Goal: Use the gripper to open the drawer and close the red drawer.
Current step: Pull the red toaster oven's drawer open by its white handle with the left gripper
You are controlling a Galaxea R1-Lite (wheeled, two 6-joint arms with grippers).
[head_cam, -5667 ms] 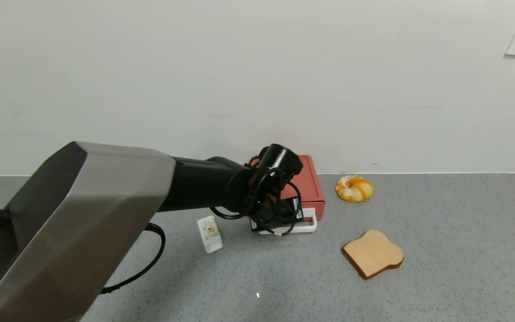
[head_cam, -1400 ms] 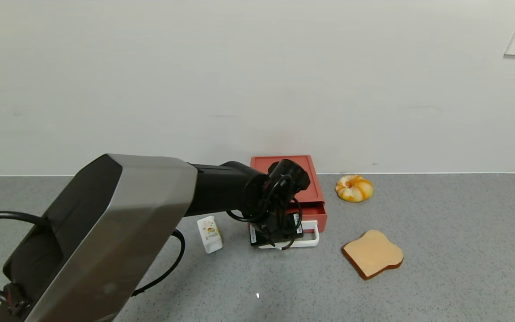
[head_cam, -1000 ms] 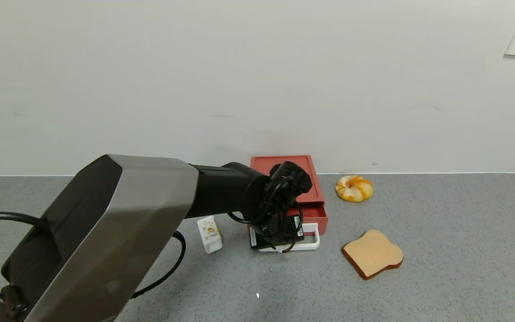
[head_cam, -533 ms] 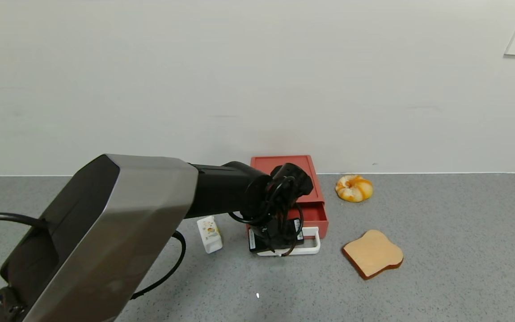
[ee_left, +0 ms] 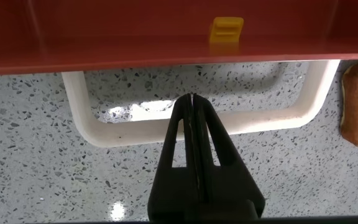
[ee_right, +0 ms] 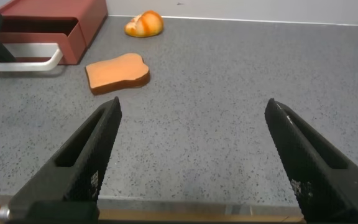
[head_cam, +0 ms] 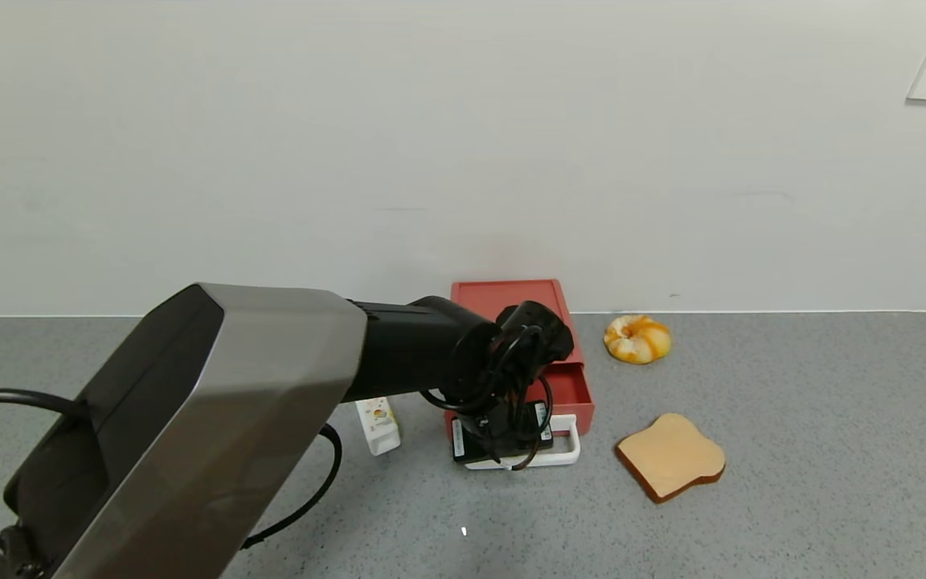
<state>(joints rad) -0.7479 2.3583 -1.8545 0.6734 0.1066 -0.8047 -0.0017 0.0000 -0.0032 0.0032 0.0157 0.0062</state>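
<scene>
The brick-red drawer box (head_cam: 511,299) stands against the wall. Its red tray (head_cam: 571,396) is slid partly out toward me, with the white loop handle (head_cam: 566,457) in front. My left gripper (ee_left: 192,98) is shut, with its tips poked down inside the handle loop (ee_left: 135,129) and the handle bar running behind the fingers. In the head view the wrist and its cables (head_cam: 503,402) cover the left half of the tray. A small yellow piece (ee_left: 227,28) lies in the tray. My right gripper (ee_right: 192,104) is open and empty over the counter, off to the right.
A toast slice (head_cam: 670,456) lies right of the handle, and it also shows in the right wrist view (ee_right: 117,71). An orange bun (head_cam: 637,338) sits near the wall. A small white carton (head_cam: 377,424) stands left of the drawer. The wall is close behind.
The left gripper has drawn back toward me with the handle, and the red tray has slid farther out of the box. At the earliest frame the tray was nearly in.
</scene>
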